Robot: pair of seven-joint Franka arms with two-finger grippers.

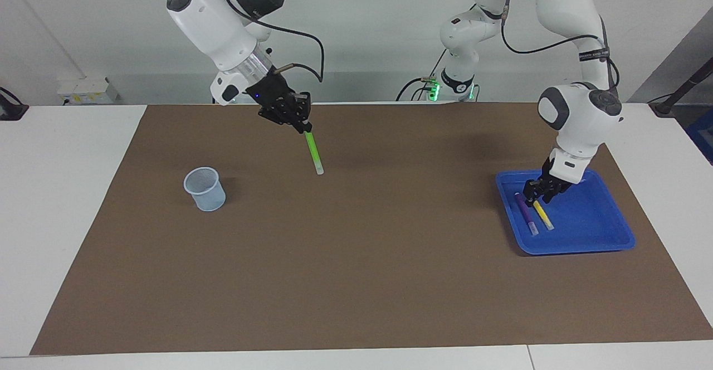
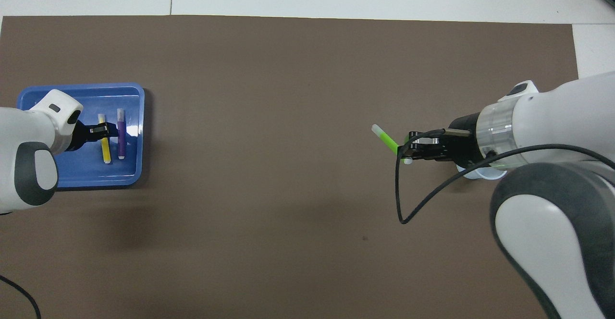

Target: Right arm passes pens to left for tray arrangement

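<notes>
Shallow blue plastic tray [image 1: 590, 236] is set at the left arm's end of the brown table mat [image 1: 356, 258]; slim purple pen [image 1: 525, 214] and slim yellow pen [image 1: 542, 215] are laid side by side in it. Small translucent cup [image 1: 205, 189] is placed toward the right arm's end.

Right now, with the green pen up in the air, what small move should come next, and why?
Probably the left gripper should rise from the tray toward the table's middle. The right gripper holds the green pen over the mat, clear of the cup; the yellow pen and purple pen already lie in the tray.
</notes>
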